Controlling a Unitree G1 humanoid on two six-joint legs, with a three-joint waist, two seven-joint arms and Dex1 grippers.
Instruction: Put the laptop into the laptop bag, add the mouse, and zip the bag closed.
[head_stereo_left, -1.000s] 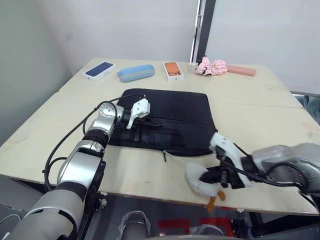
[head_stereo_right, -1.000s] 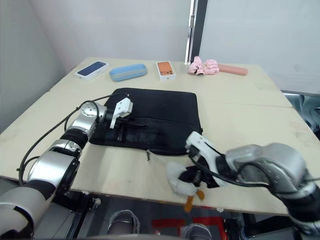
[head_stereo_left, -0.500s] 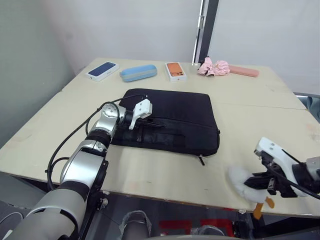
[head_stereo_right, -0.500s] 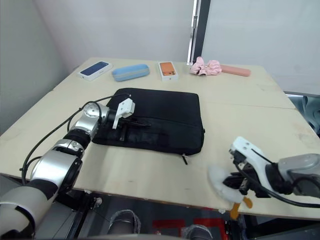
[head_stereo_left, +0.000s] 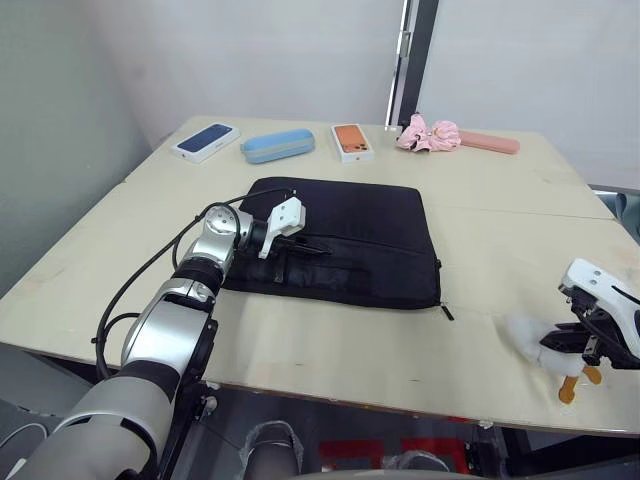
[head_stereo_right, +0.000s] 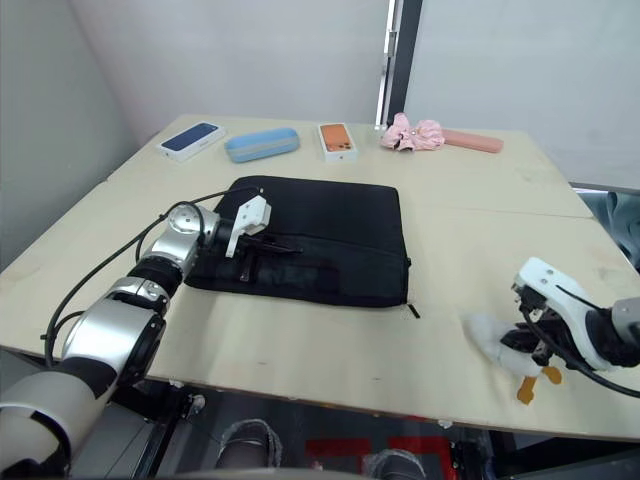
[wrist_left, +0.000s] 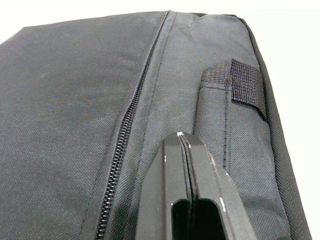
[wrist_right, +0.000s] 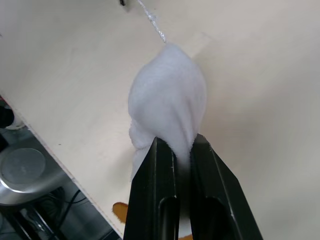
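Note:
The black laptop bag (head_stereo_left: 350, 235) lies flat in the middle of the table. My left gripper (wrist_left: 182, 137) rests on the bag's left part, shut, with its tips beside the zipper line and a strap handle (wrist_left: 235, 82). My right gripper (wrist_right: 182, 144) sits near the table's front right edge, shut on a fluffy white plush (wrist_right: 167, 95) with orange feet. A thin string runs from the plush towards the bag's zipper pull (head_stereo_left: 445, 312), which is at the bag's front right corner. The laptop and the mouse are out of view.
Along the far edge lie a dark phone box (head_stereo_left: 201, 141), a blue case (head_stereo_left: 277, 145), an orange phone box (head_stereo_left: 348, 141), a pink scrunchie (head_stereo_left: 428, 134) and a pink case (head_stereo_left: 485, 143). The table's front edge (head_stereo_left: 400, 395) runs just below my right gripper.
My right gripper has carried the plush to the right along the front edge. The zipper pull followed it along the bag's front side to the right corner. My left gripper stayed put.

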